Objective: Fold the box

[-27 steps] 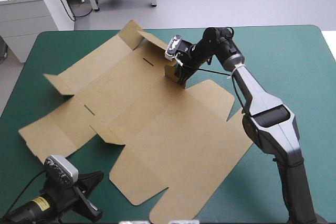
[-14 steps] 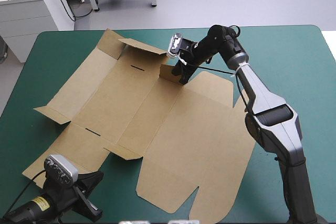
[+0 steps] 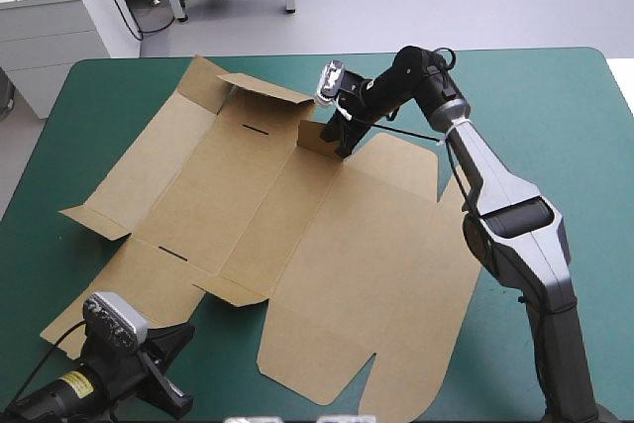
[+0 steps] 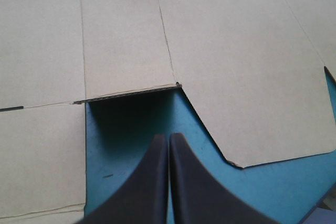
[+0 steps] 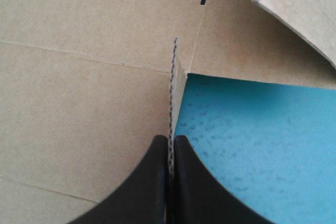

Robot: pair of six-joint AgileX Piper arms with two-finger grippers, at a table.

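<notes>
The box [image 3: 297, 235] lies as a cut brown sheet, mostly flat, across the left and middle of the teal-green surface [image 3: 555, 106], reaching from the upper left of the high view to its lower middle. The right end effector [image 5: 169, 141] is all but closed on the box. Its black fingers pinch a small corner flap [image 3: 319, 138] at the upper middle of the frame, and the wrist view shows the board's corrugated edge standing upright between the fingertips, with bare cover to one side. The far end panel [image 3: 260, 88] just beside that flap is tilted up, and a slot [image 3: 260, 129] shows in the flat board next to it. A second small flap [image 3: 233, 290] at the lower left of the sheet is lifted slightly. The left end effector [image 4: 168, 139] is closed and holds nothing. It hovers over bare cover in a notch of the sheet's near edge, at the lower left corner of the high view. Assessment: the step in hand appears to be raising the corner flap about its crease. To do it well, the grip should sit close to the crease so the board bends on the scored line and not mid-panel. The flap should be swung inward, not dragged, since nothing pins the sheet and it would likely slide or turn. The idle left arm could press down a flat panel to steady it. Whether the crease is fully broken cannot be judged from these views.
</notes>
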